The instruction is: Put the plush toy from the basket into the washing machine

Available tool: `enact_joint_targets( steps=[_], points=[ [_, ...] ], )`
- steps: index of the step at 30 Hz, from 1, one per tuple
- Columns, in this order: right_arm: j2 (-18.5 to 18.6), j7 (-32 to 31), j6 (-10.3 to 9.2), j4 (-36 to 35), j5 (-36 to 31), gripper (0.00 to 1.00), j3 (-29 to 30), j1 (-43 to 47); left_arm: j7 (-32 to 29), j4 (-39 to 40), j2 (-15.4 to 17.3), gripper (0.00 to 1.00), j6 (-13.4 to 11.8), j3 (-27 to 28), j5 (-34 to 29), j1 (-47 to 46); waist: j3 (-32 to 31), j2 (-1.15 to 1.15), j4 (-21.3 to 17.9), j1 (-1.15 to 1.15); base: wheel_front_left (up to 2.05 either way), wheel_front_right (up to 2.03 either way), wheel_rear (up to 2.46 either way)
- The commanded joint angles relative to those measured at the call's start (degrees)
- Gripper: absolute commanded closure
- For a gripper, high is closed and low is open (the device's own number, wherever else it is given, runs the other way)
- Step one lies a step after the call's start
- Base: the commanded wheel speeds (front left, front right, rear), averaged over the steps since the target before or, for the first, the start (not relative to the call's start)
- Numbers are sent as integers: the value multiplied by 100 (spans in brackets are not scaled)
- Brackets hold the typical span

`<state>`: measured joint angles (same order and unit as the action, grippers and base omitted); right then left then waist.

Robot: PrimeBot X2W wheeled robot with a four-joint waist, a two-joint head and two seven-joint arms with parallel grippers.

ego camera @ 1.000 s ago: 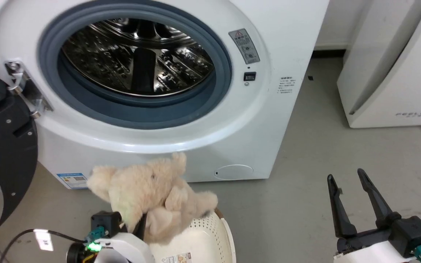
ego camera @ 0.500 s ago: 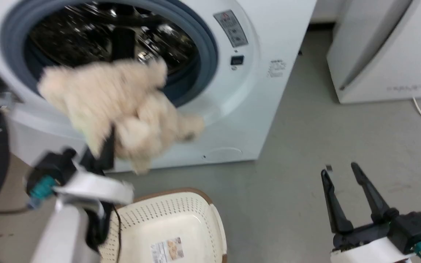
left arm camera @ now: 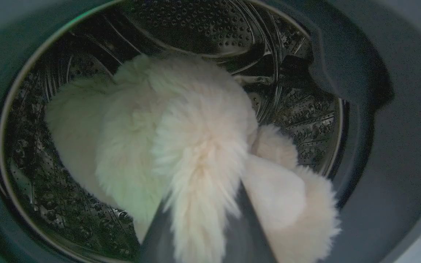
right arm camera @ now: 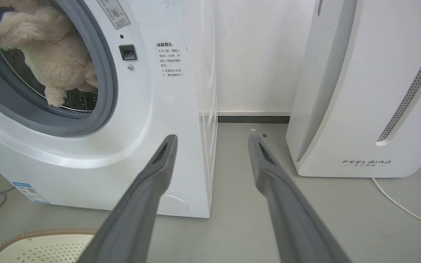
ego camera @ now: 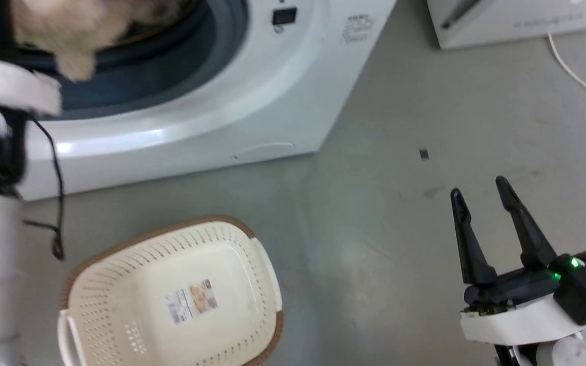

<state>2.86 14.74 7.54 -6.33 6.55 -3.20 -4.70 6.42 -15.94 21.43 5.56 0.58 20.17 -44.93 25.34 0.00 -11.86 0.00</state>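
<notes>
Left gripper (left arm camera: 201,208) grips one plush toy (left arm camera: 148,138) in washing machine (ego camera: 232,96) mouth, 11 o'clock. Right gripper (ego camera: 481,190) wide, 4 o'clock. One basket (ego camera: 171,230), 7 o'clock.

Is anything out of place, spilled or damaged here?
Nothing is damaged or spilled. The plush toy hangs from the left gripper inside the washing machine opening, and the basket sits upright on the floor. A small dark scrap lies nearby.

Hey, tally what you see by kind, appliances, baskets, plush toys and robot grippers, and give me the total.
Appliances: 2 (washing machine, FEELBIRD appliance)
Baskets: 1 (cream basket)
Plush toys: 1 (plush toy, at the drum mouth)
Grippers: 2 (left gripper clamping the toy, right gripper open)
Total: 6
</notes>
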Motion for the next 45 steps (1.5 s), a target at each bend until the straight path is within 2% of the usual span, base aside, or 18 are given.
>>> enact_joint_targets(
  steps=[1, 7, 12, 25, 30, 31, 39, 40, 41, 45],
  points=[
    [1, 26, -5, -54, 85, 0, -29, -111, -35, -105, 131, 100, 29, 24, -34, -313, 490, 0, -329, 0, 0, 0, 0],
    [1, 26, -5, -132, 283, 0, -108, -274, -277, -736, 642, 100, 61, -3, -179, -1410, 1016, 0, -587, 0, 0, 0, 0],
    [1, 26, -5, -180, 400, 0, -157, -368, -459, -1323, 900, 100, 89, -176, -332, -2146, 1342, 0, -682, 0, 0, 0, 0],
    [1, 26, -5, -165, 340, 0, -254, -517, -1052, -2931, 1081, 100, 176, -889, -420, -2619, 1637, 0, -648, 0, 0, 0, 0],
    [1, 26, -5, -150, 294, 0, -250, -544, -839, -3220, 1082, 100, 188, -1121, -304, -2626, 1544, 0, -570, 0, 0, 0, 0],
    [1, 26, -5, -145, 281, 0, -256, -543, -751, -3253, 1061, 0, 189, -1181, -276, -2608, 1501, 0, -548, 0, 0, 0, 0],
    [1, 26, -5, -37, 95, 0, -161, -472, 136, -3518, 842, 0, 191, -1630, 50, -2107, 711, 0, -303, 0, 0, 0, 0],
    [1, 26, -5, -19, 55, 0, -151, -448, 261, -3543, 807, 0, 191, -1683, 83, -2003, 569, 0, -260, 0, 0, 0, 0],
    [1, 26, -5, 44, -54, 0, -109, -369, 599, -3548, 669, 0, 191, -1787, 190, -1676, 119, 0, -108, 0, 0, 0, 0],
    [1, 26, -5, 131, -177, 0, -42, -194, 814, -3336, 449, 0, 183, -1861, 233, -1125, -485, 0, 145, 0, 0, 0, 0]
  ],
)
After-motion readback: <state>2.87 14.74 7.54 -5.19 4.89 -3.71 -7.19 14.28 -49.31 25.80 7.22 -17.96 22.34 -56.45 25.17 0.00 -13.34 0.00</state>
